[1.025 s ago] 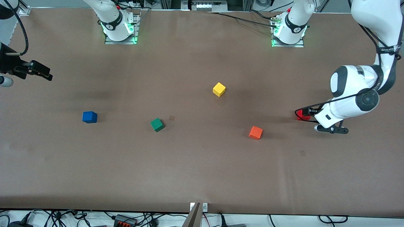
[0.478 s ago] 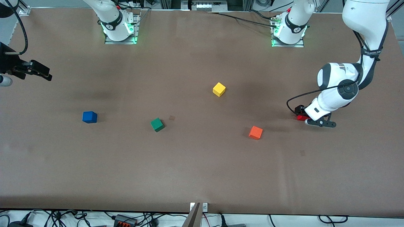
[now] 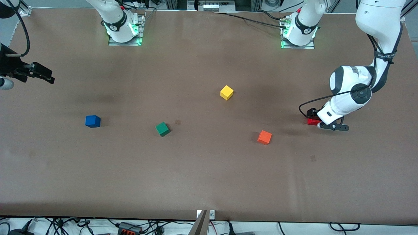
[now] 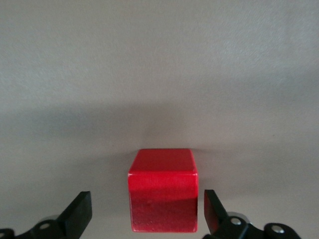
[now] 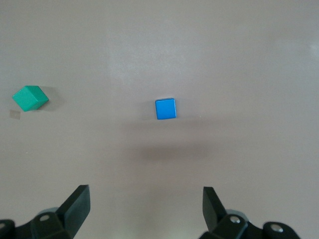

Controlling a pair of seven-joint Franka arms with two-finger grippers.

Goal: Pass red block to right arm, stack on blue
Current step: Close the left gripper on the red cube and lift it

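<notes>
Red block (image 4: 163,189), a small pure-red wooden-looking cube, sits on the brown bench (image 3: 209,176) at the left arm's end, a bit farther from the front camera than the small orange cube (image 3: 264,137). Left pincer (image 4: 144,211) is down at bench level with the cube between its two black fingers (image 4: 79,211), spread wide and not gripping; there is a gap on each side, wider on one side than the other. Step in hand looks like the pick-up: to do it well, centre the pincer so both fingers meet flat opposite faces together, close squarely without nudging the cube sideways, and grip low enough to leave the upper part free for the handover. Right pincer (image 5: 144,209) hangs open and empty over the right arm's end of the bench, waiting, with the small dark-blue cube (image 5: 165,108) on the bench below it and a small green cube (image 5: 30,97) nearby. A small yellow cube (image 3: 226,92) lies mid-bench. No containers in view; every cube lies loose on the bench.
</notes>
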